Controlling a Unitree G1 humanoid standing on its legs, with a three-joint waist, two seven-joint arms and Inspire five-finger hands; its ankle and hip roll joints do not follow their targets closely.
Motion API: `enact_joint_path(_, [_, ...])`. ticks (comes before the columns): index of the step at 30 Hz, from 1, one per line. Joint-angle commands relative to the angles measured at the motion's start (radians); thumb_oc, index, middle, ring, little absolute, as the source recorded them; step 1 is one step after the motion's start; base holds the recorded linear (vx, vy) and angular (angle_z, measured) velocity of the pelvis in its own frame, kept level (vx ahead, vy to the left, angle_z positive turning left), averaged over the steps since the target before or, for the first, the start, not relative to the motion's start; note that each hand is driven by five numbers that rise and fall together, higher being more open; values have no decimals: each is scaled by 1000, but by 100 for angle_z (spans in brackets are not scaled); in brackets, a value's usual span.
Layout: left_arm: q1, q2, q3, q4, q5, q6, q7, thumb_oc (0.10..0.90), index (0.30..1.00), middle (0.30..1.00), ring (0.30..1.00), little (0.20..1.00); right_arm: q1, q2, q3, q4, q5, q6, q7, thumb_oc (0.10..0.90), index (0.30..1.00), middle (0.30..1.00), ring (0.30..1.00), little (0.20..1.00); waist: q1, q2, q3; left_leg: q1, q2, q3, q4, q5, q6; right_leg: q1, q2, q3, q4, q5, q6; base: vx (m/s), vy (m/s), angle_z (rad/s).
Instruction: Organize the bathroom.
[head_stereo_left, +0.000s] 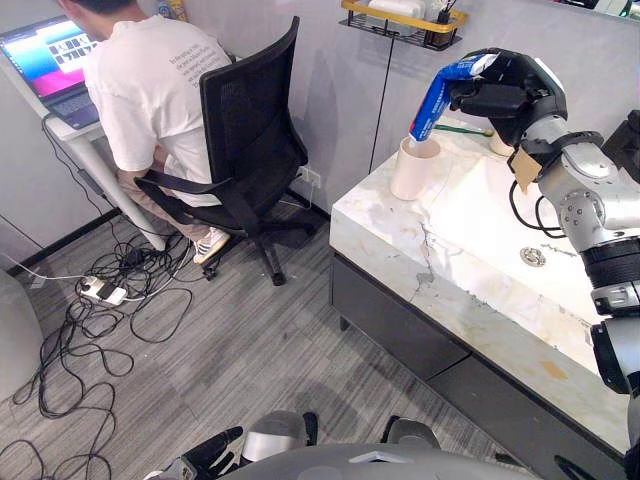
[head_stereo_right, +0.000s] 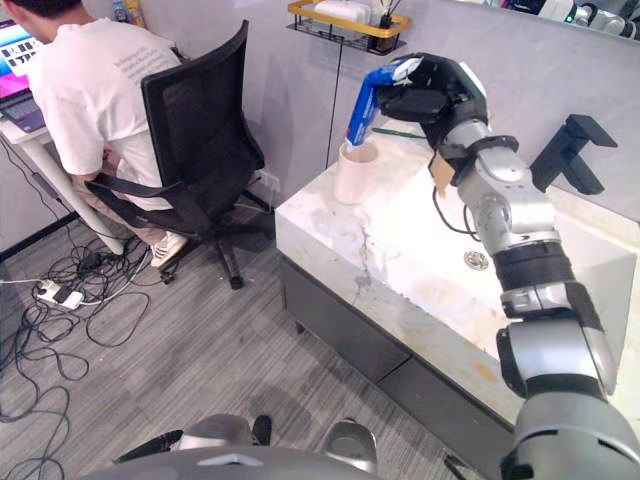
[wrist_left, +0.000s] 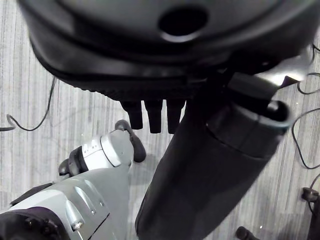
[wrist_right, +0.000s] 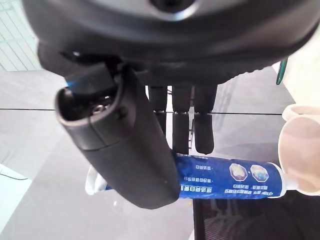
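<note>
My right hand (head_stereo_left: 505, 95) is shut on a blue toothpaste tube (head_stereo_left: 435, 95), pinched between thumb (wrist_right: 125, 145) and fingers. The tube (wrist_right: 225, 177) slants down, its lower end at the mouth of a cream cup (head_stereo_left: 413, 170) that stands upright at the far left corner of the white marble counter (head_stereo_left: 400, 240). In the right wrist view the cup's rim (wrist_right: 300, 160) touches the tube's end. My left hand (wrist_left: 155, 117) hangs low over the floor with relaxed fingers and holds nothing.
A sink basin with a drain (head_stereo_left: 533, 257) lies right of the cup, with a black faucet (head_stereo_right: 572, 150) behind it. A yellow wall shelf (head_stereo_left: 400, 25) hangs above. A person (head_stereo_left: 150, 90) sits in a black office chair (head_stereo_left: 250, 140) at left, with cables and a power strip (head_stereo_left: 105, 292) on the floor.
</note>
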Motion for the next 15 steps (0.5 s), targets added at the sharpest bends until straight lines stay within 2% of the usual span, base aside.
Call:
enact_joint_path(1, [29, 77, -31, 0, -33, -14, 10, 800, 900, 900, 900, 900, -213, -15, -43, -16, -2, -156, -33, 400, 300, 300, 300, 300, 24, -10, -89, 30, 67, -23, 24, -101, -12, -142, -9, 73, 23, 63, 70, 0, 0, 0])
enact_joint_path(11, [20, 81, -48, 7, -48, -26, -6, 800, 900, 900, 900, 900, -210, -11, -38, 32, -12, -195, -11, 400, 300, 300, 300, 300, 33, 0, -54, -13, 72, -16, 53, -86, -15, -155, -12, 70, 34, 53, 62, -24, -3, 2])
enact_joint_path(15, [12, 77, -55, 5, -57, -27, -10, 800, 900, 900, 900, 900, -222, -3, -31, 20, -12, -189, -22, 400, 300, 300, 300, 300, 29, 5, -46, -28, 72, -11, 62, -84, -16, -161, -9, 77, 29, 50, 59, -52, 1, 1])
